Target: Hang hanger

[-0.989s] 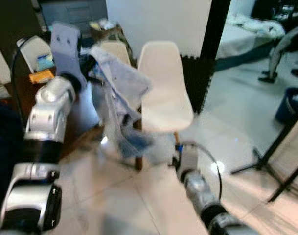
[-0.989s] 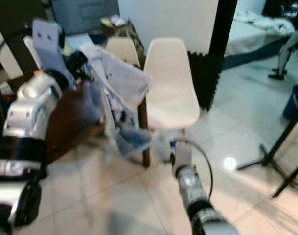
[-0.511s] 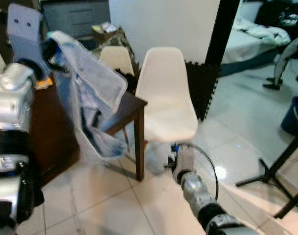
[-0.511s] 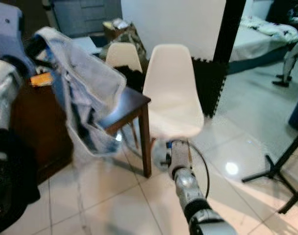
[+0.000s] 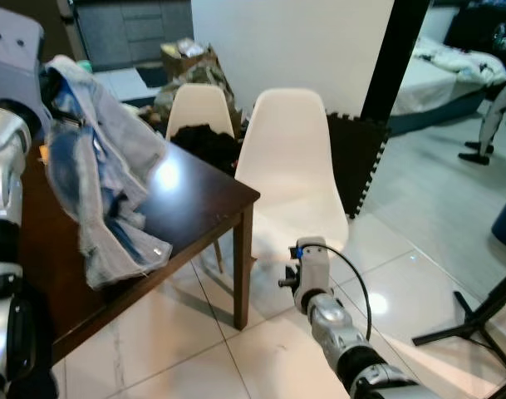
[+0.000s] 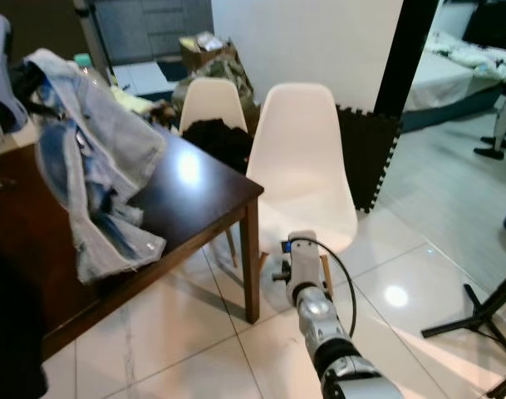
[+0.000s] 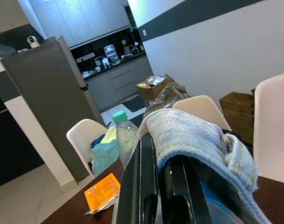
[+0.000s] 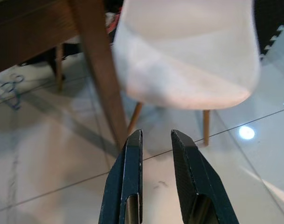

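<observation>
Left wrist view: my left gripper (image 7: pixel 162 186) is clenched on the denim jacket (image 5: pixel 99 179), held above the dark table (image 5: pixel 198 199). My right gripper (image 8: pixel 155 175) hangs empty, slightly parted, beside the table's leg.

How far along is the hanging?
Done: the left gripper has the denim jacket lifted over the dark table. In hand: carrying it; the hanger itself can't be made out. Left: the hanging. Right gripper hangs empty near the white chair.
</observation>
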Available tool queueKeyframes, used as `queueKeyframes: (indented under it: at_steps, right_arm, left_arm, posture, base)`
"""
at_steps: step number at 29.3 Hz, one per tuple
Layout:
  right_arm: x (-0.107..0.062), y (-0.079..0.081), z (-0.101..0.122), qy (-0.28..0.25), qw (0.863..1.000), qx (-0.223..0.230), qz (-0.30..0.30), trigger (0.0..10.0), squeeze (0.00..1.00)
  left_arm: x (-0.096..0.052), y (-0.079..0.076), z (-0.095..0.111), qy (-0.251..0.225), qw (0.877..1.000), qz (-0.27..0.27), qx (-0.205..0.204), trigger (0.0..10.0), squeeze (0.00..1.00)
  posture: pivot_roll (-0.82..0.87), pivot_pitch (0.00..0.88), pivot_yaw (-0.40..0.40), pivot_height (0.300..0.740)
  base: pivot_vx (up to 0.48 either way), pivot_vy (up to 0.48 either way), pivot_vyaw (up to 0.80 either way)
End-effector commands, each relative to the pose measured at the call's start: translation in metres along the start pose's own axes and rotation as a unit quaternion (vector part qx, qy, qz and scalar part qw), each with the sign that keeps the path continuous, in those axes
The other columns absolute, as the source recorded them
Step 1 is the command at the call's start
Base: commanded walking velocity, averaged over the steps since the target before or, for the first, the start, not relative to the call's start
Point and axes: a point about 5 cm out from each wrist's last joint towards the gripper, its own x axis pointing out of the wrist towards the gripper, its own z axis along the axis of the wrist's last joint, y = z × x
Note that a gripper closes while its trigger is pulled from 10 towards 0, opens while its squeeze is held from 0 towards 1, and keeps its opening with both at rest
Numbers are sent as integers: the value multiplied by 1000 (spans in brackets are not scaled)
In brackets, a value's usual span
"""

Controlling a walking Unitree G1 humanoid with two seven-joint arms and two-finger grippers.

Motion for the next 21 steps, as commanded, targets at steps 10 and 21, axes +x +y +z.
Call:
queueKeyframes:
  at_steps: [10, 21]
  right_arm:
    - [0, 6, -2, 7, 1000, -2, 9, 10000, 0]
    - [0, 3, -2, 6, 1000, -1, 5, 10000, 0]
  left_arm:
    - [-3, -20, -18, 20, 998, -49, 14, 10000, 0]
    - [-24, -92, -38, 48, 973, -225, -7, 10000, 0]
  posture:
    - [101, 0, -19, 740]
    - [91, 0, -14, 740]
  base:
    - [361, 0, 0]
    - [0, 0, 0]
